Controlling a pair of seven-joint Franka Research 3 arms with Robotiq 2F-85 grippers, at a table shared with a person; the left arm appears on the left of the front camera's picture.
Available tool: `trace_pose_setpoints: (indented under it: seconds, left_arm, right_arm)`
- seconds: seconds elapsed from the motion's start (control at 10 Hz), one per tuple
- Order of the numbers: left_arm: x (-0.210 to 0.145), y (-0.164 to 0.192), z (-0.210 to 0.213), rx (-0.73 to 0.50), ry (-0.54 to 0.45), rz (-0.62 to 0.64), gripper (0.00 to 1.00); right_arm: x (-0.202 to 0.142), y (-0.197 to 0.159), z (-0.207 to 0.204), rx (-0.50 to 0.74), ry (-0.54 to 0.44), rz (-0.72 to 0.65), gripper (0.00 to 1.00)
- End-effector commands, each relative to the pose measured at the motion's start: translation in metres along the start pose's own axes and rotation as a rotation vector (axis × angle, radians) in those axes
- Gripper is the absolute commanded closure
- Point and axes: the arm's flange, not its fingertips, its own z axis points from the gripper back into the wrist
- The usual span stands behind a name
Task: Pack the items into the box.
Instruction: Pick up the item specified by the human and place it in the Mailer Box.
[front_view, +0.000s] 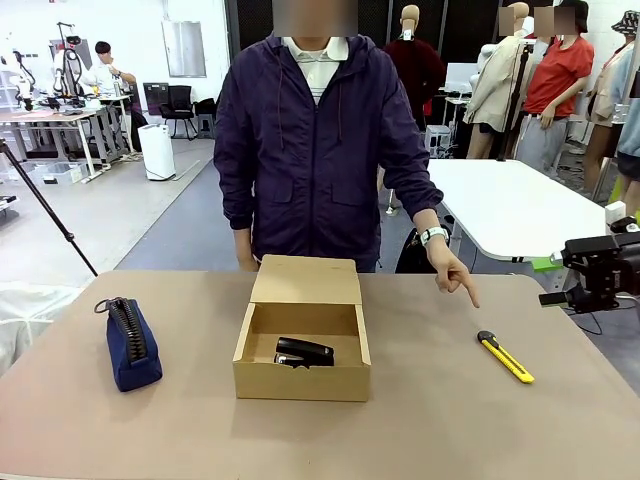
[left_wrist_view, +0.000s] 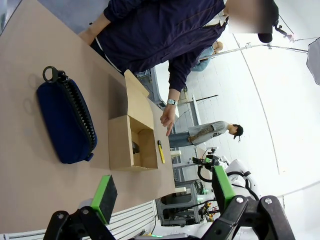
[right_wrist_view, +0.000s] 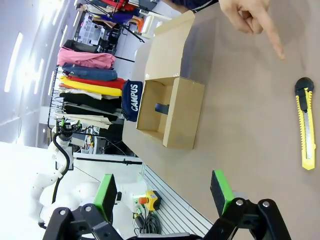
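Cardboard box (front_view: 300, 382) open, stapler (front_view: 304, 351) inside.
Yellow knife (front_view: 505, 357) on the bench (front_view: 450, 425); my left hand (left_wrist_view: 164, 193) and right hand (right_wrist_view: 163, 194) gape empty.

Open tabletop (front_view: 430, 400) separates knife (front_view: 505, 357) from box (front_view: 300, 381); person's hand (front_view: 453, 269) hangs nearby.

Black, green-padded left gripper (left_wrist_view: 164, 192) and right gripper (right_wrist_view: 163, 192) have jaws spread wide; the person's hand (front_view: 455, 270) points one finger downward
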Motion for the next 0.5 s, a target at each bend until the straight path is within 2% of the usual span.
trace_pose_setpoints:
  seconds: [0.0,0.1,0.2,0.4]
  left_arm:
    - [0.0,-0.001,-0.001,-0.025,-0.011,-0.014,0.0]
    - [0.0,-0.001,-0.001,-0.025,-0.011,-0.014,0.0]
    - [0.0,-0.001,-0.001,-0.025,-0.011,-0.014,0.0]
    - [0.0,-0.001,-0.001,-0.025,-0.011,-0.014,0.0]
  right_arm:
    - [0.0,0.0,0.0,0.0,0.0,0.0,0.0]
    - [0.017,0.008,-0.021,-0.197,0.164,-0.043,0.0]
    - [0.035,0.016,-0.044,-0.433,0.325,0.008,0.0]
    - [0.05,0.023,-0.082,-0.82,0.433,0.069,0.0]
